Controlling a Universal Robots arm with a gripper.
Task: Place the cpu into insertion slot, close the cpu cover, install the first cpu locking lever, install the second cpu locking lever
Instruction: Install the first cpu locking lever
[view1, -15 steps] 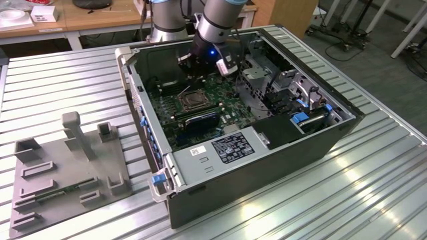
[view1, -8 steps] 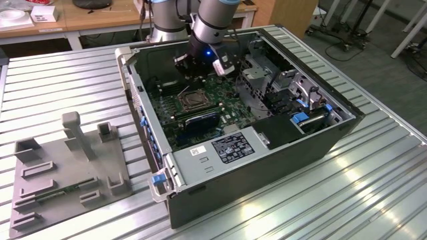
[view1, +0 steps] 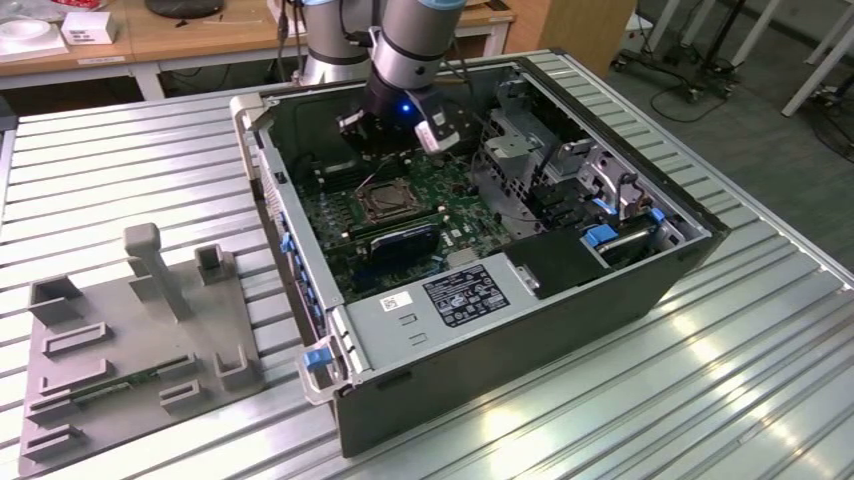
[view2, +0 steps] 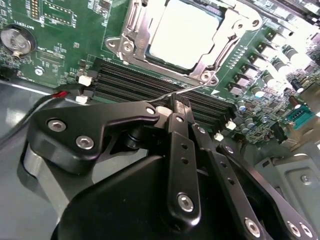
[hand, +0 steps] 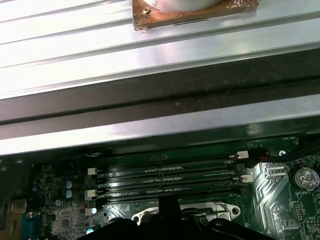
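Our black pincer (view2: 175, 107) hangs low inside the open black computer case (view1: 534, 300). In the second wrist view its fingers (view2: 176, 131) are drawn close together, and we cannot tell whether anything is caught between them.

Going left to right in that view, a round silver coin battery (view2: 15, 42) sits on the green board. Next come the long black memory slots (view2: 130, 80), just ahead of the pincer's tip. Beyond them lies the small pale silvery square cpu (view2: 182, 32), already seated in the metal-framed square insertion slot (view1: 380, 200). The thin silvery cpu cover (view2: 137, 25), a frame plate with a cut-out centre, lies flat around the chip. We therefore judge the first two steps done.

A thin bright wire lever (view2: 192, 88) runs along the socket's near edge and reaches right up to the pincer's tip. It looks free rather than hooked down, but we cannot tell whether the first lever is in hand. We cannot make out how the other lever stands.
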